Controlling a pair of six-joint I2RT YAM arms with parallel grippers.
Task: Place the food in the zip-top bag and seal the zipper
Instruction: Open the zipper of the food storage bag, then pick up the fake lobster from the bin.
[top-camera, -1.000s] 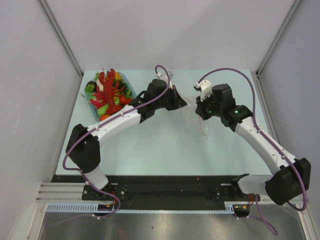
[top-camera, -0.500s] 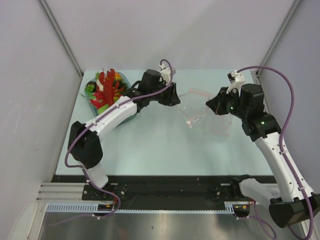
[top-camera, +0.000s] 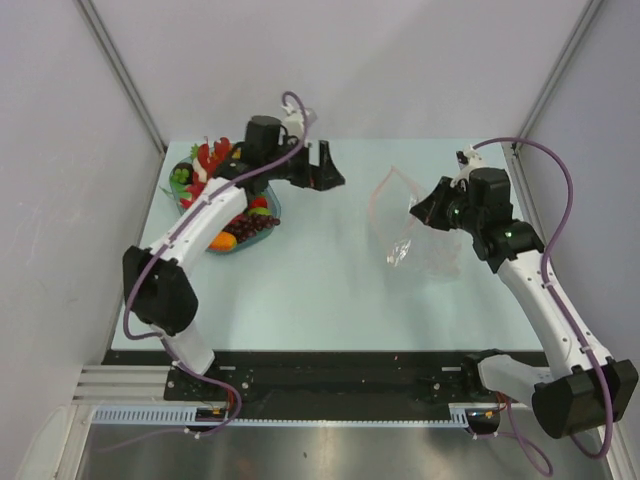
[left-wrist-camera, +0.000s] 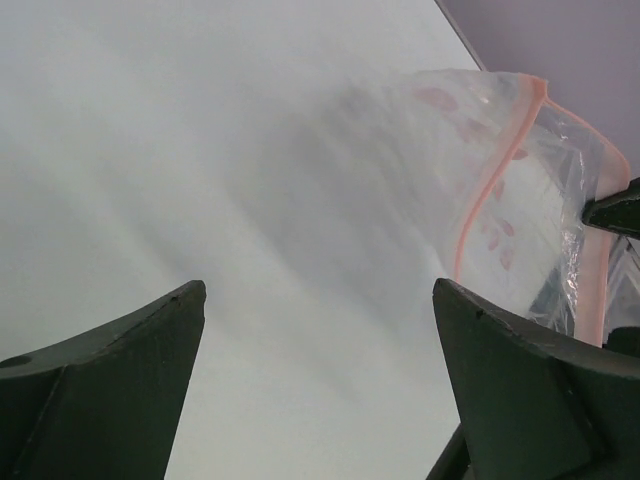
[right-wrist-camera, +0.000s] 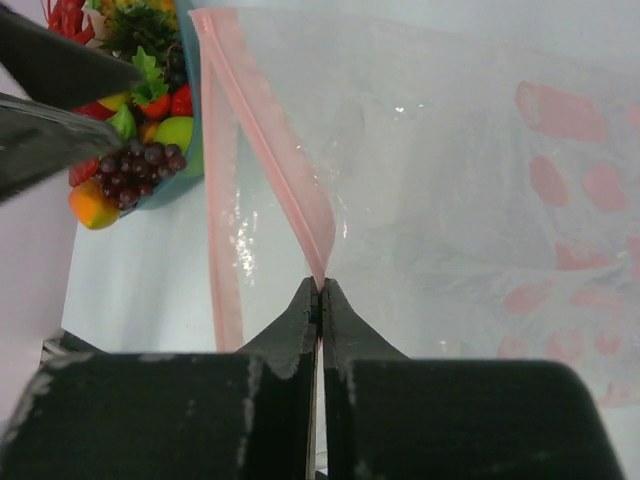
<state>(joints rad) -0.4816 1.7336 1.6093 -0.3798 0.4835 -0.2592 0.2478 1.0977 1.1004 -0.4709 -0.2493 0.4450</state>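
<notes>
The clear zip-top bag (top-camera: 402, 215) lies at the right of the table, its mouth facing left. My right gripper (top-camera: 424, 211) is shut on the pink zipper (right-wrist-camera: 262, 120), which it pinches at the mouth (right-wrist-camera: 320, 288). The bag (right-wrist-camera: 480, 180) spreads out beyond the fingers, showing pink prints. My left gripper (top-camera: 326, 166) hangs open and empty between the bag and the food (top-camera: 222, 190). In the left wrist view its gripper (left-wrist-camera: 320, 290) frames bare table, with the bag (left-wrist-camera: 510, 210) off to the right. The food (right-wrist-camera: 140, 150) fills a tray: grapes, red, green and orange pieces.
The blue-green see-through tray (top-camera: 268, 214) holding the food sits at the table's back left, under my left forearm. Grey walls close in on the left, right and back. The table's near edge runs along the arm bases.
My left gripper has opened, let go of the bag and drawn back left toward the tray. My right gripper has carried the bag's mouth to the right, still shut on the zipper.
</notes>
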